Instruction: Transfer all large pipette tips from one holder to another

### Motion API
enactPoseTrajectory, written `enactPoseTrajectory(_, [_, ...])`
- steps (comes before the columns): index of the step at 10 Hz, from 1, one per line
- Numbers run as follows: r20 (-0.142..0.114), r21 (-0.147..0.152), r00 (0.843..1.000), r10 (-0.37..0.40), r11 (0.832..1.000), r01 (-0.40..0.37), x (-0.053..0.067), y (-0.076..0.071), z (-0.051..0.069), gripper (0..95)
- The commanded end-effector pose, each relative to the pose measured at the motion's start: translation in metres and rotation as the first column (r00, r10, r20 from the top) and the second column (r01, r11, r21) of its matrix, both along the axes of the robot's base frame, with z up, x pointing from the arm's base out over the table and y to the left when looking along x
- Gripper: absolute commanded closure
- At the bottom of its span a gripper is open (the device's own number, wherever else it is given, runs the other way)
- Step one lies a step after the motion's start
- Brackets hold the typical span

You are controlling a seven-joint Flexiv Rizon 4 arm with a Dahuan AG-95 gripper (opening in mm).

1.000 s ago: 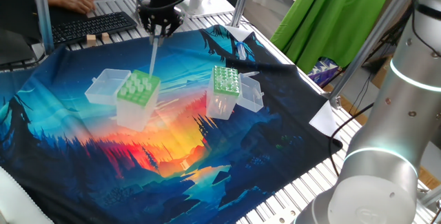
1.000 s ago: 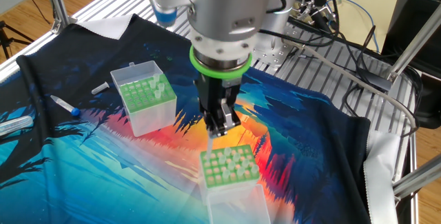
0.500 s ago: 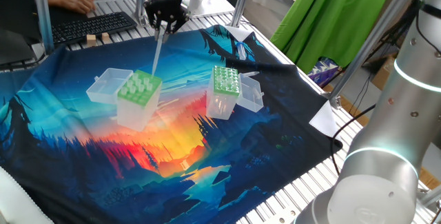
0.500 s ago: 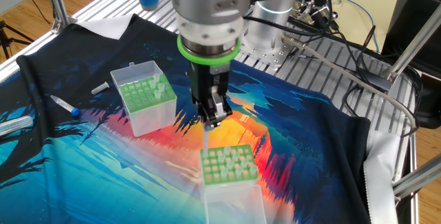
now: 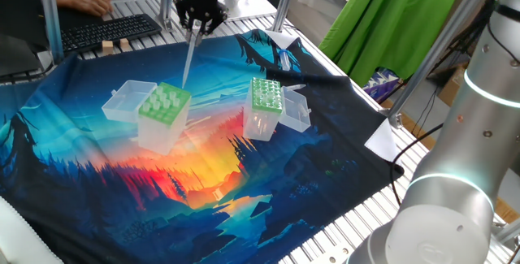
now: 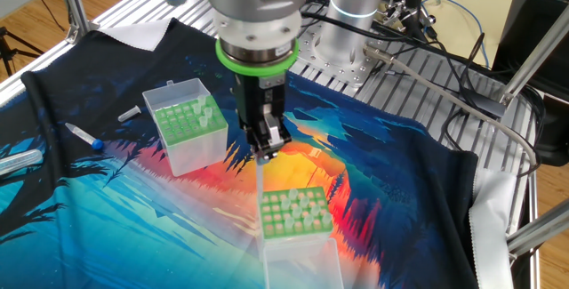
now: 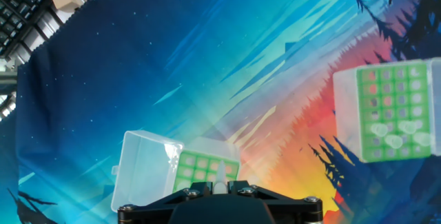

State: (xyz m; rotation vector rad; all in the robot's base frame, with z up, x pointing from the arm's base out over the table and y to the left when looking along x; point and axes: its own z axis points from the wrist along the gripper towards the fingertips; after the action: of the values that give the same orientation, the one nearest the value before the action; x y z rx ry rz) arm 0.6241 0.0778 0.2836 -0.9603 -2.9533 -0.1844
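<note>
Above the light-green wide-holed holder (image 5: 162, 106), the pincer (image 5: 197, 25) is gripping a large pipette tip (image 5: 188, 58) hanging clear over it, the dotted darker-green holder (image 5: 265, 95) sitting toward three o'clock.

tool (image 5: 196, 27) + pipette tip (image 5: 188, 59) | risen clear above holder (image 5: 162, 104)

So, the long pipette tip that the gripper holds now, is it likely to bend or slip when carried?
The pipette tip looks thin and translucent, so probably light and somewhat flexible. The gripper pinches only its top, so its free end may sway. Smooth plastic could slip if bumped against the holder.
</note>
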Motion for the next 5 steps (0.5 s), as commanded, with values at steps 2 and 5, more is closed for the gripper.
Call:
enactPoseTrajectory(2, [0.003, -0.048, 0.993, 0.115, 0.992, -0.114, 0.004, -0.011, 0.004, 95.0])
enactPoseTrajectory(5, [0.008, -0.055, 0.979, 0.204, 0.978, -0.203, 0.018, -0.036, -0.003, 95.0])
